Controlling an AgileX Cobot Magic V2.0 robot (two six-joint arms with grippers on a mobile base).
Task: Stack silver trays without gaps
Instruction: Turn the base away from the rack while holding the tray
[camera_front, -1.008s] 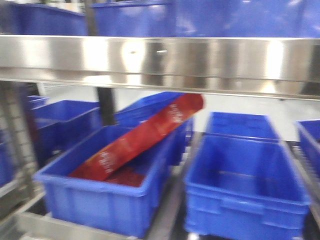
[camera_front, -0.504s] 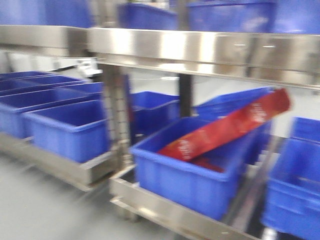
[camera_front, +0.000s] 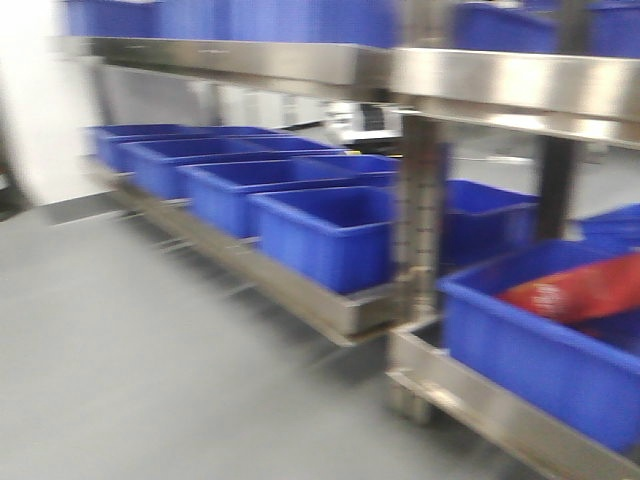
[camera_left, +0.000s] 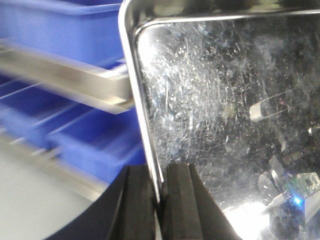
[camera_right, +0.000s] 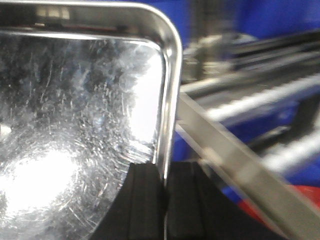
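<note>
Front view, heavy motion blur. Far left: bare grey floor (camera_front: 150, 330). Centre: a row of blue bins (camera_front: 250, 190) stands side by side on the lower shelf (camera_front: 300, 295) of a steel rack. An upright post (camera_front: 418, 220) rises just right of the row and meets the upper shelf beam (camera_front: 480, 85). Right of the post sits one more blue bin, the near bin (camera_front: 530, 350). A red package (camera_front: 590, 290) lies in it, tilted, with its upper end toward the right edge.

Left wrist view. Blue bins and a steel rail (camera_left: 65, 80) fill the left half, all blurred. The silver tray (camera_left: 225, 110) fills the right half, its inner face scratched and glaring, its rounded corner at the top. The left gripper (camera_left: 159, 195) is at the bottom edge. Its two black fingers (camera_left: 135, 205) are clamped on the tray's left rim, one on each side of the lip.

Right wrist view. The silver tray (camera_right: 75, 100) fills the left half, with its rounded corner at top right. The right gripper (camera_right: 164, 185) pinches the tray's right rim between its black fingers (camera_right: 145, 200). To the right, a steel beam (camera_right: 235, 155) runs diagonally, with blue bins behind it and a patch of red at the lower right corner.

The two wrist views probably show one tray held by opposite rims, but this cannot be confirmed.
</note>
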